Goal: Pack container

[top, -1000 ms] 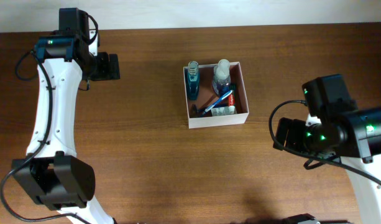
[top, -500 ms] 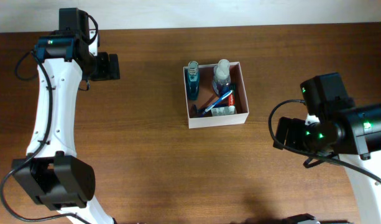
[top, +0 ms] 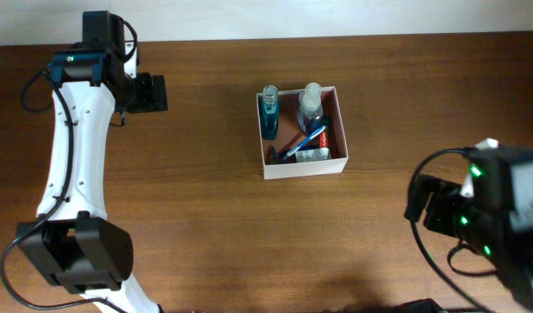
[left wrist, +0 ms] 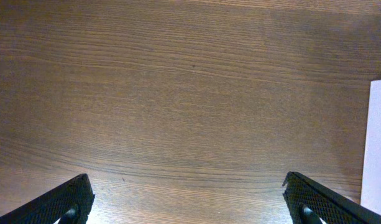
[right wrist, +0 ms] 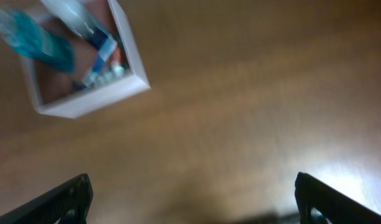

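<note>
My left jaws stand spread wide over bare brown bench (left wrist: 178, 93), nothing between them; only their dark fingertips (left wrist: 69, 200) show at the lower corners of the wrist view. From overhead, my left arm (top: 70, 156) reaches along the left side, its jaws well apart from the container.

The container (top: 305, 169) sits upright on the bench right of center, toward the far edge. Inside it a bottle of teal liquid (top: 269, 119) stands in the far left corner and a clear bottle with a white cap (top: 310, 106) beside it. In front of them lie a blue toothbrush (top: 306, 140) and a small white tube (top: 313, 155).

My right jaws are also spread and empty, fingertips (right wrist: 71, 198) at the lower corners. That view is blurred; the container (right wrist: 94, 99) shows at its upper left.
</note>
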Motion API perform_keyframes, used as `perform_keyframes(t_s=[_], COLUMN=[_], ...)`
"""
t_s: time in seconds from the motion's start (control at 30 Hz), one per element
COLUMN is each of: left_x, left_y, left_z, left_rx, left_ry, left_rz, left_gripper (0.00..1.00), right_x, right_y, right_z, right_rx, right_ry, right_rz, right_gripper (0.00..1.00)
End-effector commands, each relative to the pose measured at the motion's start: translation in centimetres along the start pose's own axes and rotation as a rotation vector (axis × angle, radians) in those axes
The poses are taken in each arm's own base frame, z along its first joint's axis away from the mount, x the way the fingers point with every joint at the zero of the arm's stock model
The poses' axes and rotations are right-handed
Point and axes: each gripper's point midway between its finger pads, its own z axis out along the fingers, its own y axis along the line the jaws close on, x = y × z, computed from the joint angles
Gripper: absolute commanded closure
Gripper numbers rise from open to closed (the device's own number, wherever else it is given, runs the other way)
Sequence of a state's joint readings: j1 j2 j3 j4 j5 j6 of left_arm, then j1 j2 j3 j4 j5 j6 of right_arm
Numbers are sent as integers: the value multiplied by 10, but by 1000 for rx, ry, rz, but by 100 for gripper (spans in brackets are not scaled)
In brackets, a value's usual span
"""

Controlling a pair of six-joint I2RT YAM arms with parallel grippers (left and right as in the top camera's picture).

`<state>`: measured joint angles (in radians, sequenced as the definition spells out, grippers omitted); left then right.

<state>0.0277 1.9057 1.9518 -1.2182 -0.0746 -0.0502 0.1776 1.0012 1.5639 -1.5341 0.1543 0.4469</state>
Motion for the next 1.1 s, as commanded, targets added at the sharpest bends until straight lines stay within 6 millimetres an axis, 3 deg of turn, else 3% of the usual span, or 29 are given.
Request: perform_keyframes(t_s=[0.0,0.23,0.53,0.73,1.07], left_x=[2,2,2,1,2], left_y=[-1,-1,-1,-2,-1], left_z=[0,0,0,0,0], left_rx=[8,8,8,8,8], left_ry=[4,4,4,4,4], left_rz=[-5,-5,-5,-6,-5], left_gripper=[1,1,1,1,1], right_x=[-2,3,-3,-10,14], right_y=[-5,-26,-37,-33,-31], right_z=[-9,-2,56,80,116], right_rx=[-17,-20,-28,-91,-87], right_ry=[-103,-335,-655,-907,-972], right_rz=[-99,-96,-58,-24,-147], right_gripper=[1,1,1,1,2])
